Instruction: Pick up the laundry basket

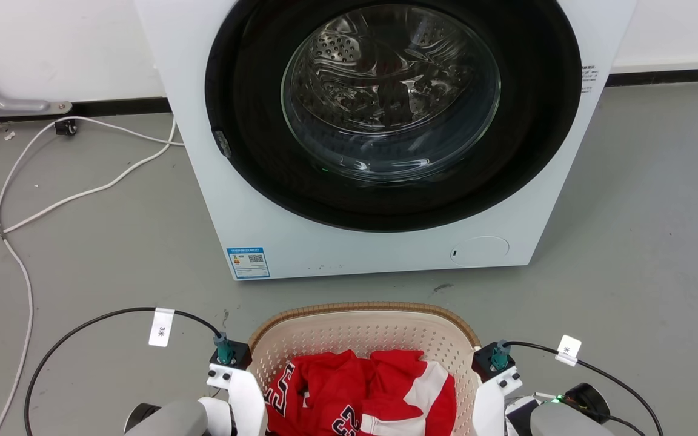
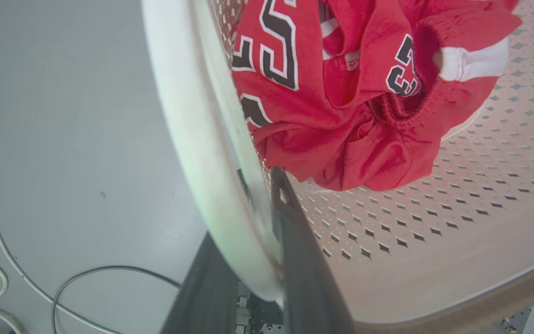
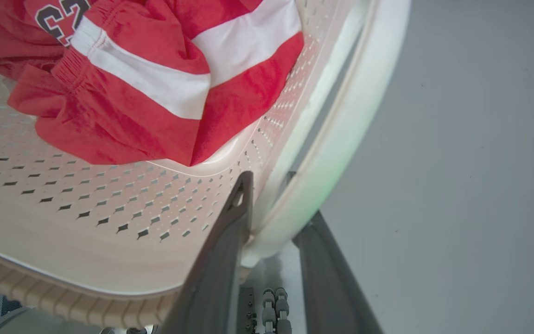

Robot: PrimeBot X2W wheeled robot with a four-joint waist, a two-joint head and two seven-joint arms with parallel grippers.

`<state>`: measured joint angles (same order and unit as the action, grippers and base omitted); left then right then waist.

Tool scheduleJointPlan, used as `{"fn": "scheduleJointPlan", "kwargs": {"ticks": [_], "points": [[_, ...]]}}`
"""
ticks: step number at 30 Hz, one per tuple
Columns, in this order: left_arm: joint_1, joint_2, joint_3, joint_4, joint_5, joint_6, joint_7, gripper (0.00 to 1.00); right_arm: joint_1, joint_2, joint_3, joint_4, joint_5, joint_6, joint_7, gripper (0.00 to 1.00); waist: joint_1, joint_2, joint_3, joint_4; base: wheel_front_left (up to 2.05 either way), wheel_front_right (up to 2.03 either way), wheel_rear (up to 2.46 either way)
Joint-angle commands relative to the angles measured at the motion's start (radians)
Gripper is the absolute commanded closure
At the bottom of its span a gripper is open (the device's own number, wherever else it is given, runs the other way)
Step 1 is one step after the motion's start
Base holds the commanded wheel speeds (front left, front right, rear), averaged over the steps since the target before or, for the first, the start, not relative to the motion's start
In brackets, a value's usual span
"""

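Observation:
The laundry basket [image 1: 361, 307], cream with perforated walls and a brown woven-look rim, sits low in the head view, in front of the washer. A red jersey [image 1: 355, 387] with white stripes lies inside it. My two arms flank it, the left wrist [image 1: 231, 363] at one side and the right wrist [image 1: 494, 363] at the other. In the left wrist view my left gripper [image 2: 260, 185] is shut on the white side handle [image 2: 183, 116], one finger inside the basket wall [image 2: 434, 208]. My right gripper [image 3: 268, 178] clamps the opposite handle [image 3: 355, 125] the same way.
A white front-loading washing machine [image 1: 385, 254] with its round glass door [image 1: 391, 91] stands directly beyond the basket. White cables [image 1: 52, 200] trail over the grey floor at the left. Black leads [image 1: 82, 327] loop from both wrists.

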<state>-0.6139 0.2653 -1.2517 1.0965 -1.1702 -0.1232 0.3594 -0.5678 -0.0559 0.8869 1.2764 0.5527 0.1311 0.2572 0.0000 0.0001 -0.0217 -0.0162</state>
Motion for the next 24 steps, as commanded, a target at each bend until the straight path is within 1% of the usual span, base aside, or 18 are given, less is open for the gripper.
{"fn": "scheduleJointPlan", "kwargs": {"ticks": [1,24], "points": [[0.007,-0.011,-0.006,-0.006,-0.002,-0.012,0.0,1.0,-0.016,-0.002,0.013,0.001,0.004,-0.001,0.002,1.0,0.0,-0.0001,-0.001,0.0,0.0,0.0,0.0],[0.012,-0.014,-0.023,-0.007,-0.026,-0.012,-0.01,1.0,-0.026,-0.009,0.075,0.007,0.067,-0.001,-0.003,1.0,0.0,-0.0001,-0.005,0.001,0.0,0.0,0.0]]}}
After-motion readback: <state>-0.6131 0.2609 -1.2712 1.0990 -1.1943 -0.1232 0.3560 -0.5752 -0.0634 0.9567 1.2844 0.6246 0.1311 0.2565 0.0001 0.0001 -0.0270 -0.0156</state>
